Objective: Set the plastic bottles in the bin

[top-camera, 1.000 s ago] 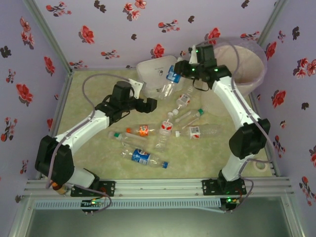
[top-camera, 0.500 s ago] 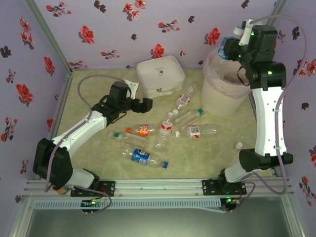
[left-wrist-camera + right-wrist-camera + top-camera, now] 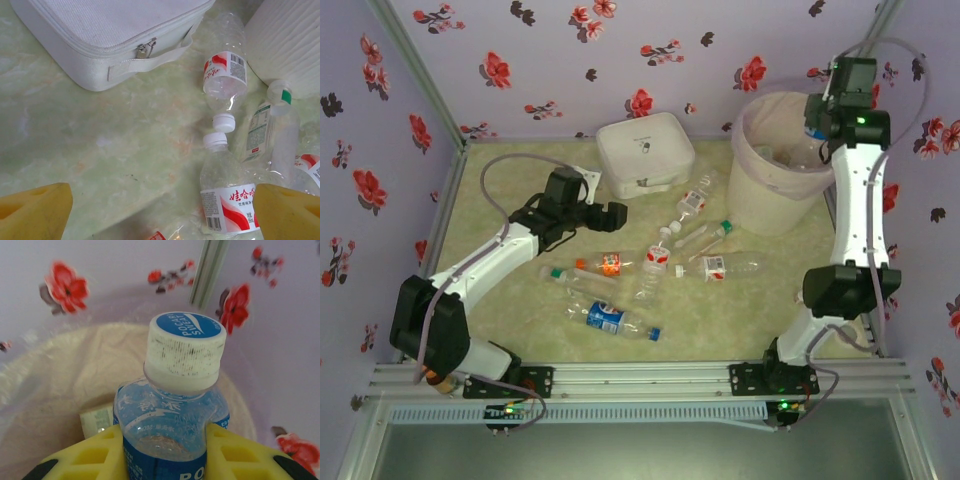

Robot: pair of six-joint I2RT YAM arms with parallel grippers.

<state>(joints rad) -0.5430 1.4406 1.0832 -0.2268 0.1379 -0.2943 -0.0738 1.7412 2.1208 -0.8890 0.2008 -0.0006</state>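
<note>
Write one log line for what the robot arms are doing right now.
left gripper: open, above loose bottles | right gripper: shut on blue-label bottle, over bin | task: bottle not yet dropped

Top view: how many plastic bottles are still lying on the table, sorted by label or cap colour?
Red-and-white label bottles: 3
Orange label bottle: 1
Blue label bottle: 1
Green-capped bottles: 2
Total: 7
</note>
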